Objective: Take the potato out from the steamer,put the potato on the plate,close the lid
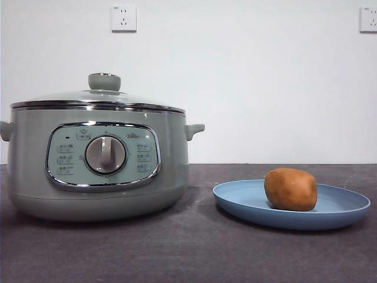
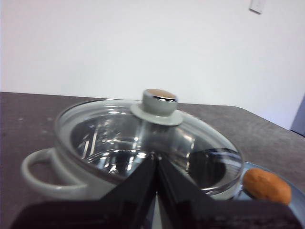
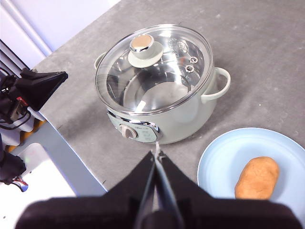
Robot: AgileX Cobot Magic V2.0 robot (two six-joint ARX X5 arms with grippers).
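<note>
Already the potato [image 1: 290, 189] lies on the plate [image 1: 344, 211] beside the steamer [image 1: 97, 159], whose lid [image 3: 153, 67] sits closed, while the left gripper [image 2: 156, 164] and right gripper [image 3: 156, 160], both pressed together, hover clear.

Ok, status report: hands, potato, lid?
Left hand and right hand shut, holding nothing. Potato on plate. Lid on steamer.
</note>
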